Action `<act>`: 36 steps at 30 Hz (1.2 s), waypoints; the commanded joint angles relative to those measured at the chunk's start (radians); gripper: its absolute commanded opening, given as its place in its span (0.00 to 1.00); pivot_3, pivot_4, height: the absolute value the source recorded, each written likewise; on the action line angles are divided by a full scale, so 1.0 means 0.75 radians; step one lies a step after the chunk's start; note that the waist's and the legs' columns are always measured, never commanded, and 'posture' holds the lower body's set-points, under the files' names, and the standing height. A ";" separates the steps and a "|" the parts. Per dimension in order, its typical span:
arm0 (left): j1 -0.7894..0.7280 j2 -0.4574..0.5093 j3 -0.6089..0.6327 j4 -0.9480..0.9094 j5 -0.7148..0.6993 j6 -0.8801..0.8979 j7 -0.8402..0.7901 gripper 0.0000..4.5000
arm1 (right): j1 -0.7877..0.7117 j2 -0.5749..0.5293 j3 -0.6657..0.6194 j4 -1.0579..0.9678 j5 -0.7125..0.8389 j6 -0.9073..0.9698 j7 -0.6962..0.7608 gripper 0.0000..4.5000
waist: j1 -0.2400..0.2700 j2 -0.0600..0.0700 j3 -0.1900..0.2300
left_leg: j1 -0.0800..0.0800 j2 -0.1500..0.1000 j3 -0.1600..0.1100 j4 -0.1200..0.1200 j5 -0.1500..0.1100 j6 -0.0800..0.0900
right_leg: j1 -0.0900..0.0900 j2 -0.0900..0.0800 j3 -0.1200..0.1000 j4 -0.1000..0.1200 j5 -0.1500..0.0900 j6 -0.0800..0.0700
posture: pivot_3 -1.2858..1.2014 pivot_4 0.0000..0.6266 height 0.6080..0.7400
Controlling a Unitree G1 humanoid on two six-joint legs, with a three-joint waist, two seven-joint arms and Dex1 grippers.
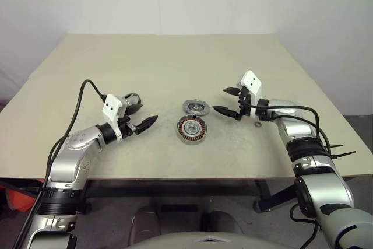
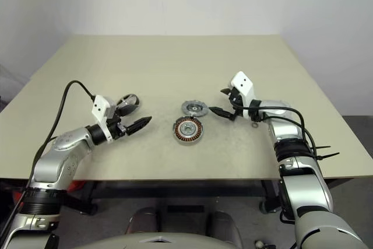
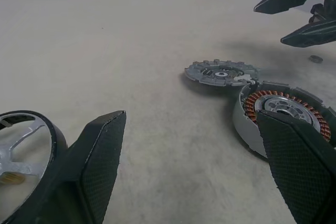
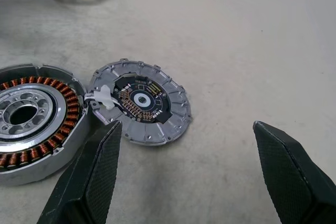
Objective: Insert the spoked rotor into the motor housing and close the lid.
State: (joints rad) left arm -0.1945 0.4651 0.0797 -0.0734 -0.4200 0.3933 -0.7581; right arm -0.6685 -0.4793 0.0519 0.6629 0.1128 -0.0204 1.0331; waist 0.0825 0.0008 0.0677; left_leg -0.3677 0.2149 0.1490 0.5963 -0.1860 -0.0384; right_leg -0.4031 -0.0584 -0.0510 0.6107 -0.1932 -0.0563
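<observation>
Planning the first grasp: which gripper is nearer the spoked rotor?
Left. The left gripper hovers open right beside the spoked rotor; the right gripper is open across the table, past the motor housing.

Both arms reach in from the lower corners of the head view, forearms angled toward the middle of the frame. The left claw sits at centre left, pointing right and nearly level, its two black fingers spread apart with nothing between them. The right claw sits right of centre, pointing left and tipped slightly downward, fingers likewise spread wide and empty.
</observation>
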 commanded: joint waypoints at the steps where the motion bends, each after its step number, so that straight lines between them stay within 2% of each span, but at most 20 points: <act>1: -0.032 0.010 0.013 -0.020 -0.018 -0.011 -0.017 0.92 | -0.021 -0.022 -0.017 -0.028 0.005 0.001 -0.004 1.00 | 0.000 0.000 0.000 | 0.000 0.000 0.000 0.000 0.000 0.000 | 0.000 0.000 0.000 0.000 0.000 0.000 | 0.52 0.00 1.00; 22: -0.001 -0.011 0.003 -0.057 -0.070 0.018 -0.061 0.92 | -0.034 -0.065 -0.021 -0.006 -0.015 0.009 0.002 1.00 | 0.003 0.000 0.000 | 0.000 0.000 0.000 0.000 0.000 0.000 | 0.000 0.000 0.000 0.000 0.000 0.000 | 0.52 0.00 1.00; 29: -0.010 0.000 -0.008 -0.027 -0.038 0.007 -0.062 0.92 | -0.037 -0.165 -0.015 0.102 -0.092 -0.015 -0.058 1.00 | 0.012 0.000 0.000 | 0.000 0.000 0.000 0.000 0.000 0.000 | 0.000 0.000 0.000 0.000 0.000 0.000 | 0.52 0.00 1.00; 36: -0.016 0.009 -0.008 -0.011 -0.026 0.002 -0.069 0.92 | -0.028 -0.273 -0.040 0.226 -0.103 0.004 -0.035 1.00 | 0.017 0.001 0.000 | 0.000 0.000 0.000 0.000 0.000 0.000 | 0.000 0.000 0.000 0.000 0.000 0.000 | 0.52 0.00 1.00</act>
State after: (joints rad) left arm -0.1893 0.4602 0.0727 -0.0720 -0.4385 0.4051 -0.8029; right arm -0.6731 -0.6624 0.0504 0.8307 0.0317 -0.0137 1.0046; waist 0.0953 0.0013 0.0674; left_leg -0.3676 0.2146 0.1492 0.5966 -0.1860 -0.0384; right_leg -0.4029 -0.0585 -0.0510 0.6107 -0.1932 -0.0563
